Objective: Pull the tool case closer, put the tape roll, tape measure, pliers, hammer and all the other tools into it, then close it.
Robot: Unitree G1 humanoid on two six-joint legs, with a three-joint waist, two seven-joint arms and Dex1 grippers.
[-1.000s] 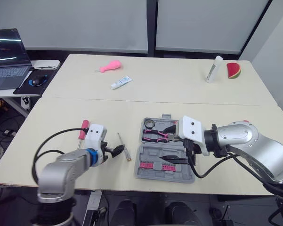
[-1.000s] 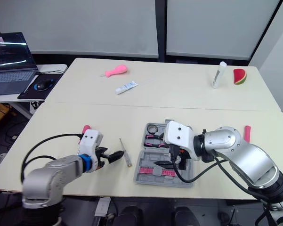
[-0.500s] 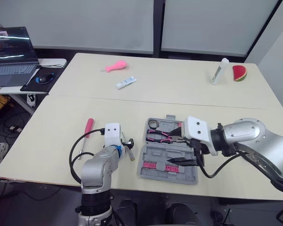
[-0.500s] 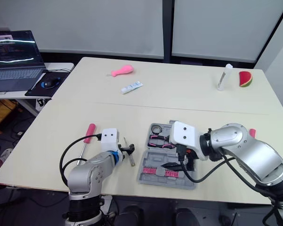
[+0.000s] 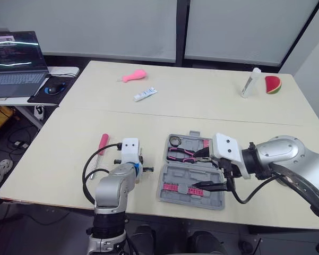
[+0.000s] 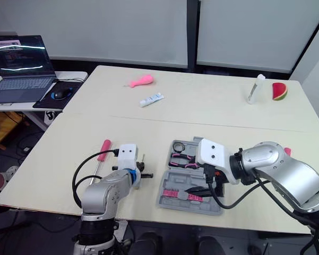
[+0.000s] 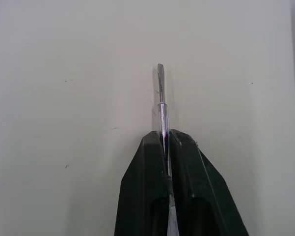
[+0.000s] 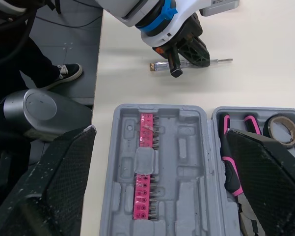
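Left jaws now around screwdriver [image 7: 161, 98]

Two screwdrivers [image 5: 102, 144] [image 7: 161, 98], one case [image 5: 165, 184], one pliers [image 5: 180, 154]

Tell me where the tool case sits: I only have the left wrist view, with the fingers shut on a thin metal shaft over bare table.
Observer: The tool case lies open to the robot's right of the left gripper and its screwdriver, with a gap of table between.
Operator: What is already in it?
Observer: The pliers and the tape roll lie in its far half.
Operator: And the right arm?
Observer: The right gripper is open over the case.
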